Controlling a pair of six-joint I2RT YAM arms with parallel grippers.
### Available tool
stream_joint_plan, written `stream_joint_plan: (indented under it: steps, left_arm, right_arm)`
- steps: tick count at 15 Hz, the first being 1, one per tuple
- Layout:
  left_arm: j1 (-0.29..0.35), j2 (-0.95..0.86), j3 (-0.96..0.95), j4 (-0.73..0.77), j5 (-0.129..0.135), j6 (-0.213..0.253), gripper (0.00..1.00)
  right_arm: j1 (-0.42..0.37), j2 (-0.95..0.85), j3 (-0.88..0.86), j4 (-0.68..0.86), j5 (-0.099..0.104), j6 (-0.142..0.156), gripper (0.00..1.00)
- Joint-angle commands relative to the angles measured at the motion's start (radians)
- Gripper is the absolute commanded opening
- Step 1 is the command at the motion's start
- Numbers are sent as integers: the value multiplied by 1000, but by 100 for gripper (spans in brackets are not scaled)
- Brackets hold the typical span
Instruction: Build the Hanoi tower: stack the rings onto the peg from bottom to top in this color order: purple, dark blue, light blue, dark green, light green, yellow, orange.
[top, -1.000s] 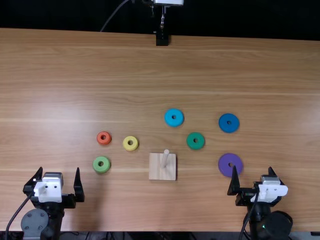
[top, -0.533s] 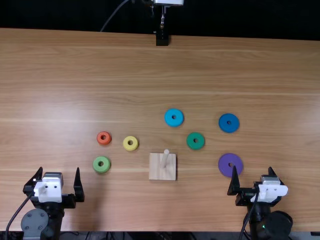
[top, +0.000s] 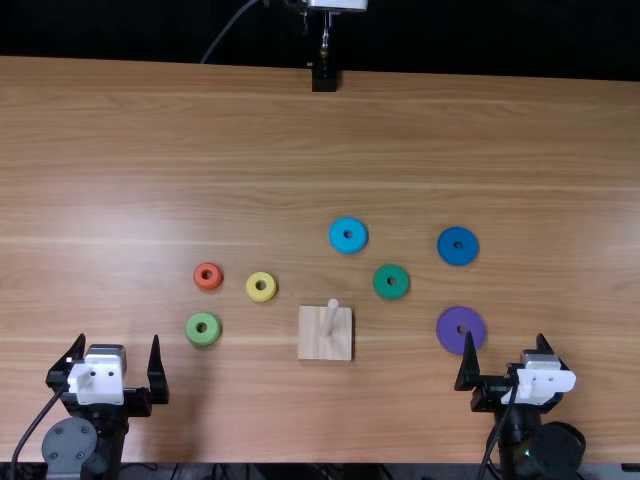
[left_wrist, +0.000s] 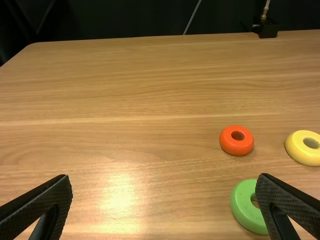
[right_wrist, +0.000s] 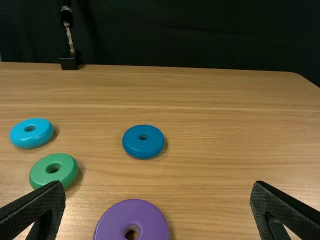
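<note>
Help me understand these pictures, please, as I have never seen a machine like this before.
You are looking at two black robot arms at a wooden table, each ending in a two-fingered claw. The top view comes from a fixed camera above the table's near edge; each wrist view comes from a camera on that arm's wrist.

The left claw and the right claw are open and hold nothing. Between the arms sits a square wooden base with a peg; no ring is on it yet.

Seven rings lie on the table. In the top view, orange, yellow and light green are left of the base, light blue is beyond it, and dark green, dark blue and purple are to its right.
</note>
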Motion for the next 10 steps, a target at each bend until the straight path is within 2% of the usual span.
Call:
stream_joint_plan:
  steps: [1,4,6,8,10]
  left_arm:
    - [8,-11,-107,-66,-4,3,100]
    - [8,-11,-107,-66,-4,3,100]
    - [8,-11,-107,-66,-4,3,100]
    - [8,-11,-107,-66,-4,3,100]
    - [8,-11,-107,-66,-4,3,100]
  right_arm:
    - [-10,-13,-63,-66,-5,-1,100]
    - [-10,-13,-63,-57,-4,2,100]
    - [-7,-13,-6,26,0,-1,100]
    - [-1,156,127,116,8,-3,100]
    - [5,346,271,112,8,-11,100]
